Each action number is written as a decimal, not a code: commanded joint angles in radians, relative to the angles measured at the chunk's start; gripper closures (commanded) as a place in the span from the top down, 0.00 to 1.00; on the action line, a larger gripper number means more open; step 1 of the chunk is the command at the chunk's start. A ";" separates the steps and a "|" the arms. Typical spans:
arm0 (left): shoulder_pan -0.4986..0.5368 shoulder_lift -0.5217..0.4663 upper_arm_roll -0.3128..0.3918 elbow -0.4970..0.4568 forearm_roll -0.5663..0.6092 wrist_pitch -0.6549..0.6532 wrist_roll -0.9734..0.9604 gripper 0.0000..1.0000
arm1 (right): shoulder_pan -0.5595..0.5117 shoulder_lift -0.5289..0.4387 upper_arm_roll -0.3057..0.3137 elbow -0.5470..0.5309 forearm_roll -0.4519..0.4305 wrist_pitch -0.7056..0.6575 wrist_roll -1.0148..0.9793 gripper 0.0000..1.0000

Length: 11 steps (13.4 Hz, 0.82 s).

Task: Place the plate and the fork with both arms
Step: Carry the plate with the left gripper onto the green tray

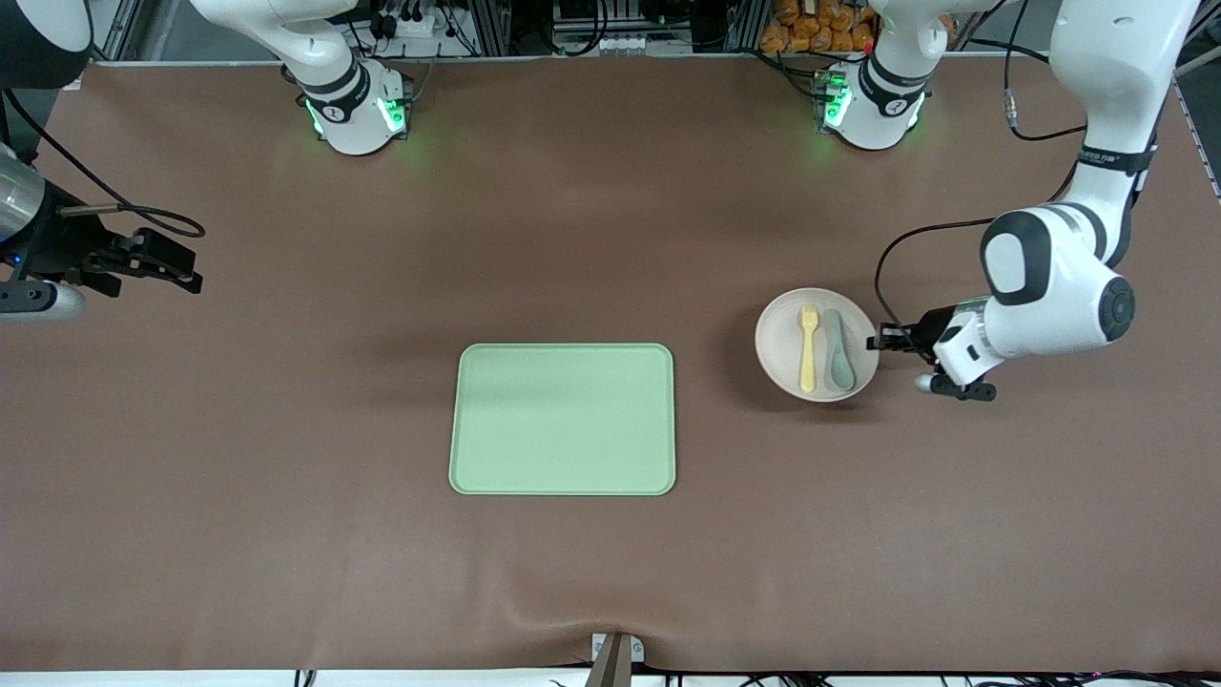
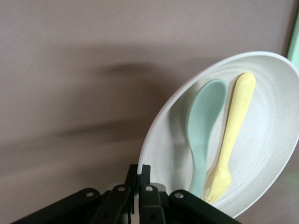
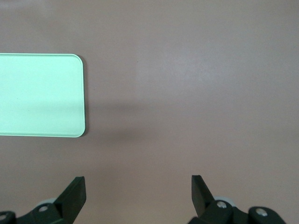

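Observation:
The speckled off-white plate is toward the left arm's end of the table, beside the green tray. The pale yellow fork lies in it next to a grey-green spoon. My left gripper is shut on the plate's rim at the side away from the tray. The left wrist view shows its fingers pinching the rim, with the plate, fork and spoon ahead. The plate is held up off the table. My right gripper is open and empty, waiting over bare table at the right arm's end.
The pale green rectangular tray lies flat mid-table, nearer to the front camera than the arm bases. It also shows in the right wrist view, and a sliver of it in the left wrist view. A brown mat covers the table.

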 commanded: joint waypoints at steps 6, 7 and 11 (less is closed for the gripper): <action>-0.189 0.248 -0.011 0.367 -0.055 -0.029 -0.301 0.00 | 0.007 -0.004 -0.006 -0.001 0.011 -0.004 0.011 1.00; -0.215 0.278 -0.012 0.419 -0.054 -0.029 -0.353 0.00 | 0.007 -0.004 -0.006 -0.001 0.011 -0.004 0.011 1.00; -0.308 0.378 -0.012 0.534 -0.052 -0.024 -0.439 0.00 | 0.007 -0.004 -0.006 -0.001 0.011 -0.004 0.011 1.00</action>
